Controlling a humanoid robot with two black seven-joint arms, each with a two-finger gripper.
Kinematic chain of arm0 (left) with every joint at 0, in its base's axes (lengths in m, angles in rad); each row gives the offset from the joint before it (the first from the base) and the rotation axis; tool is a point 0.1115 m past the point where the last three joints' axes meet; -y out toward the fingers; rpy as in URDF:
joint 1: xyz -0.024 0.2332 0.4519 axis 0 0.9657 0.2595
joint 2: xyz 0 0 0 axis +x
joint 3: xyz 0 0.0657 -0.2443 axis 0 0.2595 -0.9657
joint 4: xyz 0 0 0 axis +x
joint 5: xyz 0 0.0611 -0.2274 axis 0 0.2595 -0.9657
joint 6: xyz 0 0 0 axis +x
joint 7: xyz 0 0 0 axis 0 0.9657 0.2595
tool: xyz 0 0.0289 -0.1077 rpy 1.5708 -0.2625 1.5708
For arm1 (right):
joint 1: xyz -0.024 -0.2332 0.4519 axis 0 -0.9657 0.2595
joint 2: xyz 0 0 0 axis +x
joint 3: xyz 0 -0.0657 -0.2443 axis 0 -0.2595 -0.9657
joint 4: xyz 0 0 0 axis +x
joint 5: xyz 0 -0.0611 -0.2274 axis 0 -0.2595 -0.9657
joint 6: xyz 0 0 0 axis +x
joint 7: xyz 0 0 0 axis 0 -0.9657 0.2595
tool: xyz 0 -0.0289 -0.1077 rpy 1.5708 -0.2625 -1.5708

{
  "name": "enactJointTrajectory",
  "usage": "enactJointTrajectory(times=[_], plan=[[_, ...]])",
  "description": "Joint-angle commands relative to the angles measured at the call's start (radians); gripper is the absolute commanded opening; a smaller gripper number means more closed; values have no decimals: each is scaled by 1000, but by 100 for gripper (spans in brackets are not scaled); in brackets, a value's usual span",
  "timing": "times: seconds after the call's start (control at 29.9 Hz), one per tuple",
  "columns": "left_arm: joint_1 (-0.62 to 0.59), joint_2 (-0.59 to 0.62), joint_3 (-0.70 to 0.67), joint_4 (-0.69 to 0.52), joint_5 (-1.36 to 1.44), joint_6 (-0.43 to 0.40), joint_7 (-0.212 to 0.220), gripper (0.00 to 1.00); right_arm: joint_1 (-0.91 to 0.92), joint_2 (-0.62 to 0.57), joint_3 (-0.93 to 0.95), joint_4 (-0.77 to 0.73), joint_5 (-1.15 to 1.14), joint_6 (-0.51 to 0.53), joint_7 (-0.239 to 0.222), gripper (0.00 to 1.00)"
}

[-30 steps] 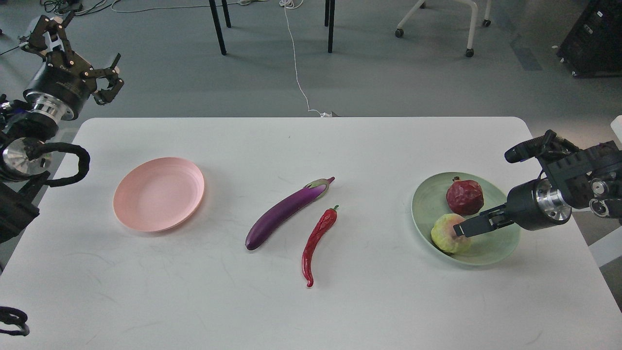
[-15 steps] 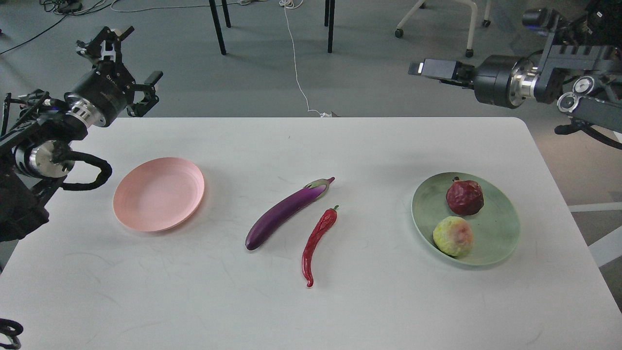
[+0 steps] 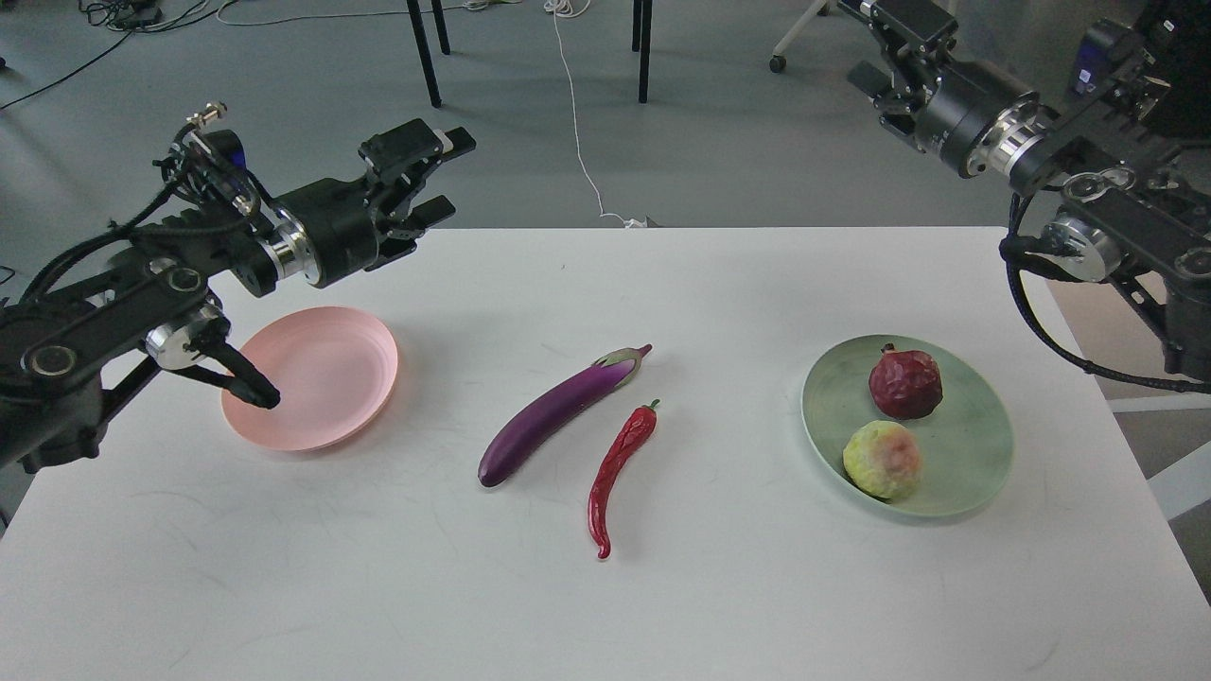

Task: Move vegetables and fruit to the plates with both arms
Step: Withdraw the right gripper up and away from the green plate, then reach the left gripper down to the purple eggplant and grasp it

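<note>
The purple eggplant (image 3: 558, 409) and the red chili pepper (image 3: 620, 463) lie side by side on the white table's middle. The pink plate (image 3: 322, 364) at the left is bare. The green plate (image 3: 956, 473) at the right holds the pomegranate (image 3: 905, 381) and the yellow-green fruit (image 3: 883, 459). My left gripper (image 3: 440, 180) is open and empty, in the air above the table's back edge, right of and behind the pink plate. My right gripper (image 3: 875, 43) is open and empty, high at the top right, well behind the green plate.
The white table (image 3: 757, 586) has rounded corners and bare room in front of the vegetables. Behind it are grey floor, black table legs (image 3: 423, 52), a white cable (image 3: 577, 123) and a wheeled chair base (image 3: 913, 95). The left arm's cable loop (image 3: 236, 374) hangs over the pink plate's left rim.
My right gripper has let go of the yellow-green fruit on the green plate, risen and drawn back to the top right. My left arm has swung rightwards over the table's back edge.
</note>
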Motion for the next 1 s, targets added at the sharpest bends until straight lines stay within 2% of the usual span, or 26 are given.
enactJointTrajectory(times=[0.0,0.17,0.33,0.4,0.57,0.77,0.87,0.97], plan=[[6,-11,13,-70,284,19,-8,97,-3,9,28,-22,147,0,-4,98],[2,-12,78,-153,672,18,6,97,-32,9,36,-84,363,20,2,98],[-5,-12,156,-163,927,18,-5,96,-101,63,51,-273,633,205,2,99],[-8,-12,193,-163,994,18,-3,93,-121,77,63,-316,663,253,4,99],[1,-34,223,-176,1074,13,9,93,-202,77,129,-290,669,283,5,99],[8,-87,239,-207,1077,7,55,87,-258,77,138,-284,668,325,5,99],[8,-123,247,-175,1093,7,64,86,-261,77,140,-283,668,325,7,99],[20,-160,247,-112,1125,7,66,78,-262,77,143,-281,668,326,7,99]])
